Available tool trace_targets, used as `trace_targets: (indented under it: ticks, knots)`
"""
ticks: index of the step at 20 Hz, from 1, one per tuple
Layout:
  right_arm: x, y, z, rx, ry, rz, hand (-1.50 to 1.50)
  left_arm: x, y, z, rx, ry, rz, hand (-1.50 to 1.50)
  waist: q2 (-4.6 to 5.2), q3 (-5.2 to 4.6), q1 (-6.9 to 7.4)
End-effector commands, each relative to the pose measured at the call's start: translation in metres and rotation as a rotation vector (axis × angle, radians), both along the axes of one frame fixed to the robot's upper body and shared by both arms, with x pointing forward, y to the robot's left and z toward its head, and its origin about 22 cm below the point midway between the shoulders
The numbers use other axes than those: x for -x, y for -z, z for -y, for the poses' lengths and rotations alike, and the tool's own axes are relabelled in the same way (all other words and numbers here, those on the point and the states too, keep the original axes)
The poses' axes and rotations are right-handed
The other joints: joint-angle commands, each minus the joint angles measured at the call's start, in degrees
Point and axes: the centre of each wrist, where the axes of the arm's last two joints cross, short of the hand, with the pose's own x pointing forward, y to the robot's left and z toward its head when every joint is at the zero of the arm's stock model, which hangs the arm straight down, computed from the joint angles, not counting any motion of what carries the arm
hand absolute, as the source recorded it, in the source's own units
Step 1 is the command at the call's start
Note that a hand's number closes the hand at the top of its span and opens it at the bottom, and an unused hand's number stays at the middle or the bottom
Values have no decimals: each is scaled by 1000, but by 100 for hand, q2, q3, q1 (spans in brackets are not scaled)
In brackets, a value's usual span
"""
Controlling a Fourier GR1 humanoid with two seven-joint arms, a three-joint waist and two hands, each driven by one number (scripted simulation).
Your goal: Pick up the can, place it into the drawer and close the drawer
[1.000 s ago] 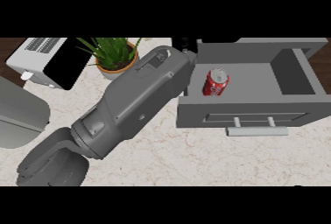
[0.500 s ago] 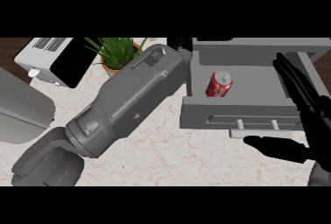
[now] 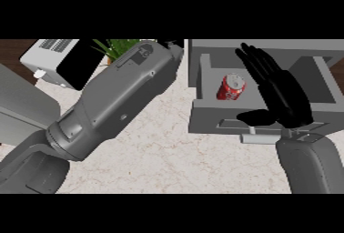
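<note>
A red can [image 3: 232, 87] stands upright inside the open grey drawer [image 3: 222, 122], near the drawer's left wall. My right hand [image 3: 289, 105] hovers over the drawer just right of the can, open, fingers straight and pointing away, thumb above the drawer's front panel. It holds nothing. The drawer's handle [image 3: 260, 137] shows just below the thumb. My left forearm [image 3: 114, 104] slants from the lower left to the top middle. Only a dark sliver of the left hand [image 3: 172, 44] shows at its far end, beside the drawer's left rear corner.
A white toaster [image 3: 48, 61] with a black side stands at the back left, and a potted plant [image 3: 121, 45] sits behind the left forearm. A large grey body [image 3: 20, 113] fills the left edge. Speckled counter [image 3: 181, 159] lies in front of the drawer.
My right hand has come in from the right edge and now sits further left over the drawer, close beside the can. The left forearm has moved left, and the can has kept its place.
</note>
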Motion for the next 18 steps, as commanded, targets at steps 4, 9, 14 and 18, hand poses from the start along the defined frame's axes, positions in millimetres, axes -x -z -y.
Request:
trace_targets:
  ticks: [4,9,14,18]
  knots:
    - [-44,34,-12,134,72,-17,-150,7,-7,-23,9,-21,-10,-150,-27,1,41]
    - [-68,67,-16,153,108,-27,-150,2,-8,-51,11,-46,-3,-150,17,5,-7]
    - [-81,86,-24,223,139,-10,-150,5,2,-64,-19,-54,3,-150,21,5,-24]
    - [-90,99,-20,217,187,35,-150,12,-8,-76,-3,-31,-6,-150,39,8,112]
